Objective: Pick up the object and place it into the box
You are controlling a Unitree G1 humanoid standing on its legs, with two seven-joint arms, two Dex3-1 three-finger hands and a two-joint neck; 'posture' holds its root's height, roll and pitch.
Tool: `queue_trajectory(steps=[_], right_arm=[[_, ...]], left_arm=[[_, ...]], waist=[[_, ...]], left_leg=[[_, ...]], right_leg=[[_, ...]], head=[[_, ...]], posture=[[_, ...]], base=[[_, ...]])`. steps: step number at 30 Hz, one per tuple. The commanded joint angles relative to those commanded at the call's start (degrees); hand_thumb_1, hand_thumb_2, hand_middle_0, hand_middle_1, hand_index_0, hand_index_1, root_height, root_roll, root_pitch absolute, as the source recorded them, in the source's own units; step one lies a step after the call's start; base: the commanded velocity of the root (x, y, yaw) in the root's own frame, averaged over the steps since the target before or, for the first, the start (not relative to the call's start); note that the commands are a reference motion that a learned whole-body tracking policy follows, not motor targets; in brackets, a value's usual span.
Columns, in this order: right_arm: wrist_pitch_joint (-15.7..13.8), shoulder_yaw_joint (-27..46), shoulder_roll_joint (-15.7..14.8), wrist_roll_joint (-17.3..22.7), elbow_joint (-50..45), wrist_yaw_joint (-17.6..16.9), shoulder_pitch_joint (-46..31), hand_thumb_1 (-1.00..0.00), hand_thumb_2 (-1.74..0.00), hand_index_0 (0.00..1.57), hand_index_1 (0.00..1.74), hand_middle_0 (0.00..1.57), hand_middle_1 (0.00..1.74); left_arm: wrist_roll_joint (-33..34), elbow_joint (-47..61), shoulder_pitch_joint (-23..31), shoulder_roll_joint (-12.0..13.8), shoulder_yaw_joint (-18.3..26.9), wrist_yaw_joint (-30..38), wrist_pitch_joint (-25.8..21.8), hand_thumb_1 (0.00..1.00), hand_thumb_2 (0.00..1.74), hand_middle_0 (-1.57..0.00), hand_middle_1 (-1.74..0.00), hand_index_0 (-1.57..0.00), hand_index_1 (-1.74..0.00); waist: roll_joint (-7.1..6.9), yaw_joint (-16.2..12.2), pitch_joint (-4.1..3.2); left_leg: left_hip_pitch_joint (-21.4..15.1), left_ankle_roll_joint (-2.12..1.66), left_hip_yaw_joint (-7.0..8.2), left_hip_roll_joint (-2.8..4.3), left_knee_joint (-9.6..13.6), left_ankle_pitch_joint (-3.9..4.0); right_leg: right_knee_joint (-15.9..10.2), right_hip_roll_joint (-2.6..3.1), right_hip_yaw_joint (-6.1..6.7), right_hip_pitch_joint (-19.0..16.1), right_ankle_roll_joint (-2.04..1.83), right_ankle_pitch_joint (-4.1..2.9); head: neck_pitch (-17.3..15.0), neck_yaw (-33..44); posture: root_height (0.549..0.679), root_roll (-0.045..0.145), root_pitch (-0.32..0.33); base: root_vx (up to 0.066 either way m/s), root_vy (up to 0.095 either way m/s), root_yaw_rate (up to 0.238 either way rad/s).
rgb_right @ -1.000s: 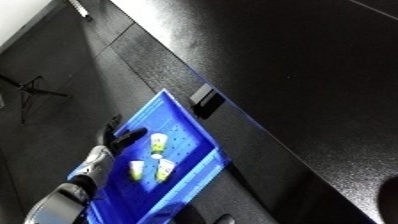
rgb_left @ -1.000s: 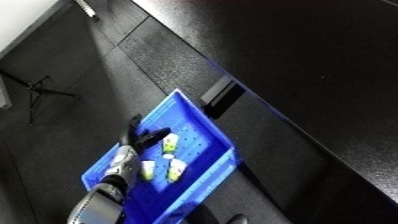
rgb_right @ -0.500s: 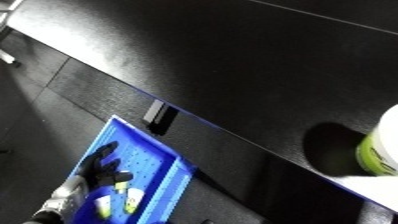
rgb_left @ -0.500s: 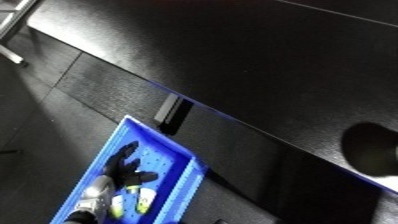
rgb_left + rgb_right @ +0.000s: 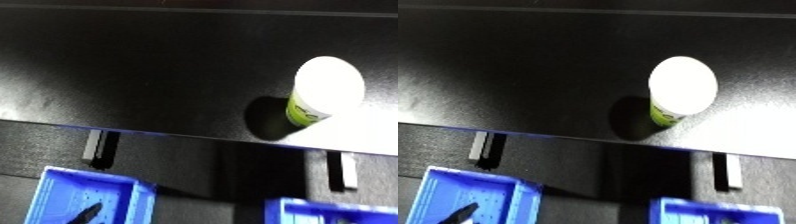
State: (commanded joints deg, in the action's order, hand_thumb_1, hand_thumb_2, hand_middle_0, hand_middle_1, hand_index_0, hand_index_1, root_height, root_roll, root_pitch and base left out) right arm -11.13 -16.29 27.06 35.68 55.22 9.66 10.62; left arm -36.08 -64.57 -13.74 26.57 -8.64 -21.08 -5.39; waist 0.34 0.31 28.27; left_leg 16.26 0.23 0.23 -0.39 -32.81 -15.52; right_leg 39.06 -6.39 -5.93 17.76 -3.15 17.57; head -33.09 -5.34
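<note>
Left hand (image 5: 89,216): only a dark fingertip shows inside the blue bin (image 5: 53,192) at lower left; its spread cannot be told. Right hand: out of view. The white cup (image 5: 680,89) stands upright on the black bench (image 5: 151,75), well apart, awaiting pickup.

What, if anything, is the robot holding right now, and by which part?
Nothing visibly: the white container stands alone on the black table; only a dark fingertip shows over the left blue bin.
</note>
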Motion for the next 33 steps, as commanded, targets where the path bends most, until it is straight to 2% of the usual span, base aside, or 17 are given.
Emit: queue_trajectory(steps=[4, 8, 10, 13, 15, 21, 23, 25, 28, 30, 33], right_arm=[[-0.67, -0.26, 2.31, -2.91, -7.72, -1.35, -1.09, 0.00, 0.00, 0.00, 0.00, 0.00, 0.00], [-1.14, -0.14, 3.82, -5.54, -12.39, -1.53, -2.40, 0.00, 0.00, 0.00, 0.00, 0.00, 0.00], [-1.32, -0.24, 4.45, -6.83, -13.54, -0.97, -2.72, 0.00, 0.00, 0.00, 0.00, 0.00, 0.00], [-0.16, -0.47, 5.46, -8.01, -15.67, 1.97, -3.22, 0.00, 0.00, 0.00, 0.00, 0.00, 0.00], [2.60, -0.78, 6.41, -7.65, -18.87, 6.10, -3.87, 0.00, 0.00, 0.00, 0.00, 0.00, 0.00], [15.66, -0.60, 10.43, -0.72, -34.06, 21.79, -7.30, 0.00, 0.00, 0.00, 0.00, 0.00, 0.00], [18.38, 0.23, 11.96, 2.08, -38.38, 26.72, -8.28, 0.00, 0.00, 0.00, 0.00, 0.00, 0.00], [19.84, 1.41, 13.24, 5.07, -42.10, 30.96, -8.90, 0.00, 0.00, 0.00, 0.00, 0.00, 0.00], [20.70, 3.79, 14.41, 10.34, -47.60, 35.41, -9.18, 0.00, 0.00, 0.00, 0.00, 0.00, 0.00], [20.50, 5.51, 14.83, 13.72, -50.86, 37.45, -8.97, 0.00, 0.00, 0.00, 0.00, 0.00, 0.00], [19.39, 8.23, 14.90, 17.78, -55.03, 38.76, -8.33, 0.00, 0.00, 0.00, 0.00, 0.00, 0.00]], left_arm=[[-1.27, 3.84, 1.94, 0.47, -0.08, 1.59, 0.21, 0.00, 0.00, 0.00, 0.00, 0.00, 0.00], [-0.80, 3.95, 2.97, 0.23, 0.45, 4.52, 0.75, 0.00, 0.00, 0.00, 0.00, 0.00, 0.00], [-0.27, 2.98, 3.33, -0.10, 0.71, 5.56, 0.54, 0.00, 0.00, 0.00, 0.00, 0.00, 0.00], [0.70, 1.84, 4.08, -0.56, 1.21, 5.74, -0.18, 0.00, 0.00, 0.00, 0.00, 0.00, 0.00], [1.33, 2.07, 4.86, -0.59, 1.61, 5.38, -0.42, 0.00, 0.00, 0.00, 0.00, 0.00, 0.00], [1.85, 4.93, 6.77, 1.02, 2.24, 5.06, 0.38, 0.00, 0.00, 0.00, 0.00, 0.00, 0.00], [1.41, 4.57, 7.13, 1.41, 2.09, 5.08, 0.14, 0.00, 0.00, 0.00, 0.00, 0.00, 0.00], [0.95, 3.44, 7.35, 1.60, 1.95, 4.97, -0.40, 0.00, 0.00, 0.00, 0.00, 0.00, 0.00], [0.44, 0.97, 7.61, 1.71, 1.86, 4.31, -1.58, 0.00, 0.00, 0.00, 0.00, 0.00, 0.00], [0.26, -0.88, 7.70, 1.58, 1.99, 3.69, -2.52, 0.00, 0.00, 0.00, 0.00, 0.00, 0.00], [0.26, -2.81, 7.74, 0.99, 2.26, 3.18, -3.67, 0.00, 0.00, 0.00, 0.00, 0.00, 0.00]], waist=[[0.03, -1.15, 0.02], [-0.19, -2.38, -0.21], [-0.34, -2.90, -0.43], [-0.50, -3.46, -0.70], [-0.65, -3.70, -0.78], [-1.62, -4.38, -0.85], [-1.93, -4.69, -0.97], [-2.18, -5.02, -1.21], [-2.46, -5.47, -1.78], [-2.61, -5.74, -2.23], [-2.74, -6.08, -2.87]], left_leg=[[0.09, 0.17, 0.55, 0.26, -0.60, -0.53], [0.19, 0.44, 1.07, 0.48, -1.61, -1.32], [0.02, 0.52, 1.28, 0.62, -2.18, -1.80], [-0.30, 0.57, 1.55, 0.83, -3.01, -2.52], [-0.38, 0.53, 1.74, 0.93, -3.47, -2.89], [-0.51, 0.28, 2.28, 1.38, -3.51, -3.16], [-0.50, 0.15, 2.46, 1.61, -3.41, -3.15], [-0.55, -0.01, 2.66, 1.86, -3.29, -3.15], [-0.53, -0.27, 3.02, 2.18, -3.30, -3.30], [-0.41, -0.43, 3.27, 2.38, -3.44, -3.48], [-0.22, -0.65, 3.61, 2.61, -3.71, -3.75]], right_leg=[[-0.25, 0.40, 0.86, 0.70, -0.14, -0.57], [0.10, 0.88, 1.58, 1.15, 0.00, -0.49], [0.31, 0.98, 1.78, 1.06, 0.15, -0.31], [0.64, 1.04, 1.95, 0.77, 0.41, 0.12], [0.91, 1.05, 1.96, 0.68, 0.56, 0.41], [1.41, 1.10, 1.81, 0.77, 0.70, 1.01], [1.53, 1.16, 1.82, 0.88, 0.73, 1.19], [1.57, 1.21, 1.85, 0.94, 0.72, 1.35], [1.61, 1.26, 1.91, 1.04, 0.65, 1.60], [1.71, 1.28, 1.93, 1.17, 0.61, 1.80], [1.82, 1.29, 1.93, 1.31, 0.56, 2.04]], head=[[-2.44, -3.64], [-6.66, -6.55], [-7.67, -7.30], [-8.37, -8.23], [-8.81, -8.59], [-9.37, -7.61], [-9.74, -6.98], [-10.02, -6.43], [-10.28, -5.65], [-10.20, -5.22], [-9.94, -4.54]], posture=[[0.644, 0.019, -0.043], [0.643, 0.021, -0.039], [0.643, 0.022, -0.041], [0.643, 0.025, -0.045], [0.643, 0.026, -0.046], [0.642, 0.028, -0.044], [0.642, 0.028, -0.042], [0.642, 0.027, -0.041], [0.641, 0.028, -0.038], [0.641, 0.028, -0.036], [0.641, 0.029, -0.033]], base=[[-0.013, 0.001, -0.167], [-0.006, 0.008, -0.190], [0.033, 0.010, -0.175], [0.046, 0.003, -0.135], [0.027, -0.010, -0.097], [0.007, -0.026, -0.068], [0.009, -0.014, -0.081], [0.019, -0.005, -0.086], [0.028, 0.001, -0.081], [0.029, 0.003, -0.072], [0.026, 0.003, -0.044]])
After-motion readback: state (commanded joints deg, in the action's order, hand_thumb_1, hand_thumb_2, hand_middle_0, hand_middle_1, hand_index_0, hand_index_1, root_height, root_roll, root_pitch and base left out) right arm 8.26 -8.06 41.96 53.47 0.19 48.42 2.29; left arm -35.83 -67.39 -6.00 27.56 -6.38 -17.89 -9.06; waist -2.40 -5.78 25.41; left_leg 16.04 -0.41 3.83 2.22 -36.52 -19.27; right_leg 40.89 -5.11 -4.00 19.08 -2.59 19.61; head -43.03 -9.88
